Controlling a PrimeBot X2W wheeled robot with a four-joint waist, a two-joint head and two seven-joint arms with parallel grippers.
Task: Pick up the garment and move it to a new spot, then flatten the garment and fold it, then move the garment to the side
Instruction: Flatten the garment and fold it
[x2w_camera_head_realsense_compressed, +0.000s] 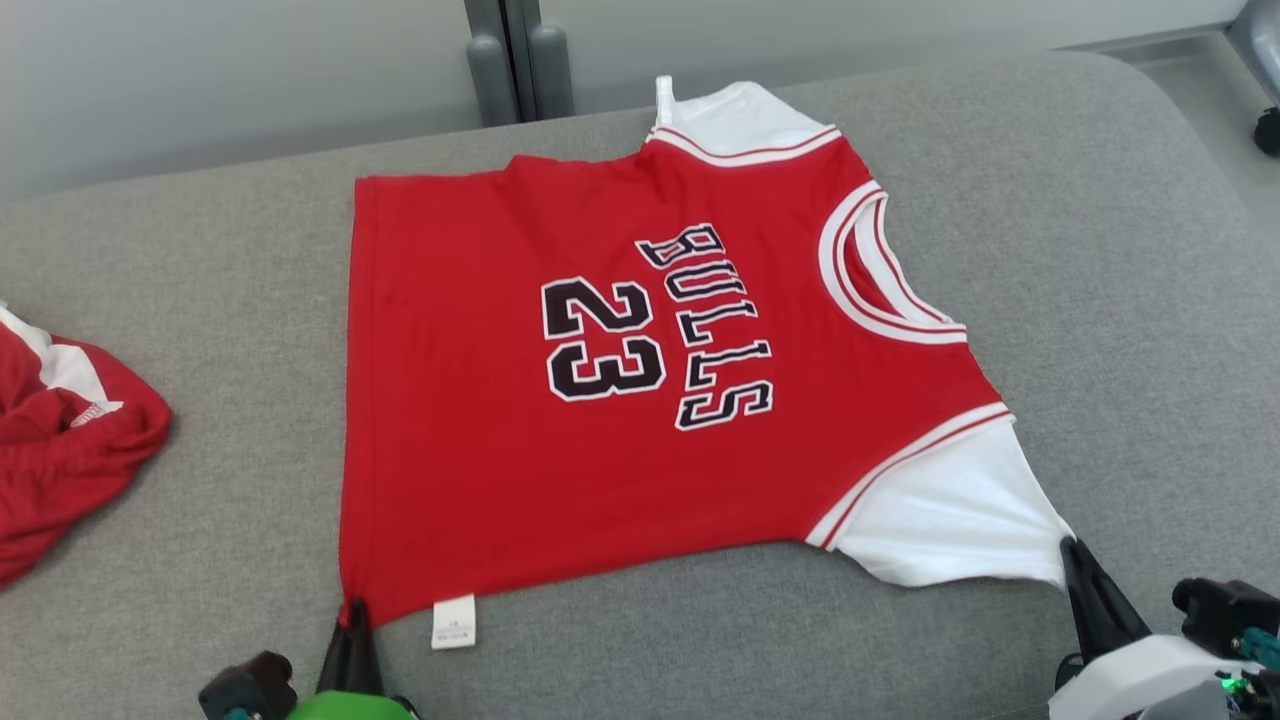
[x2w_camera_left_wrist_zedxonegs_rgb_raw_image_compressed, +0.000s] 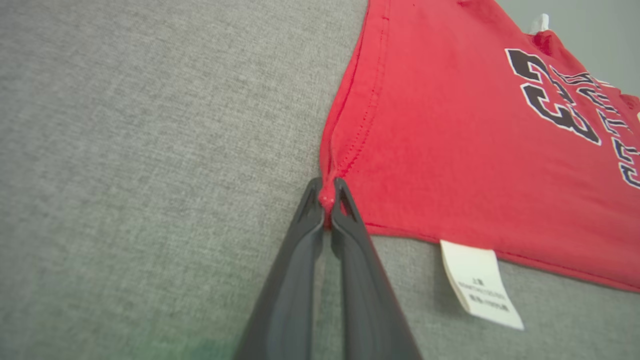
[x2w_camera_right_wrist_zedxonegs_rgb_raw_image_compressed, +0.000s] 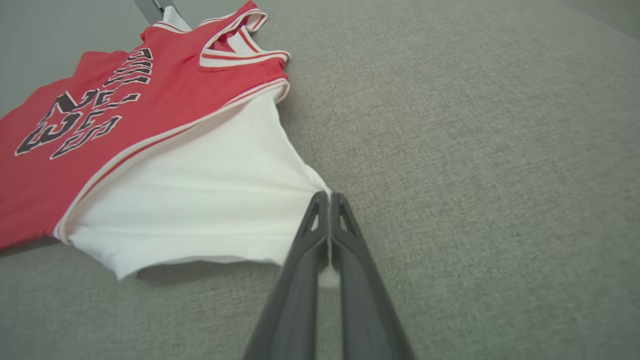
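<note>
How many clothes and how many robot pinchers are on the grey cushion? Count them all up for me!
Clothes: 2, the red-and-white "BULLS 23" jersey spread flat, and a crumpled red-and-white garment at the left edge.
Grippers: 2, the left gripper pinching the jersey's red hem corner, and the right gripper pinching its white sleeve.
Total: 4

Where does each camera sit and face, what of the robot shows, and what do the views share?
Head view: on the head, looking forward and down at the jersey spread on the grey cushion; left gripper lower left, right gripper lower right, each shut on a near corner.
Left wrist view: on the left wrist, looking along its fingers, pinching the red hem corner beside the tag.
Right wrist view: on the right wrist, along its fingers, pinching the white sleeve.
Shared: all three show the "23" print.
</note>
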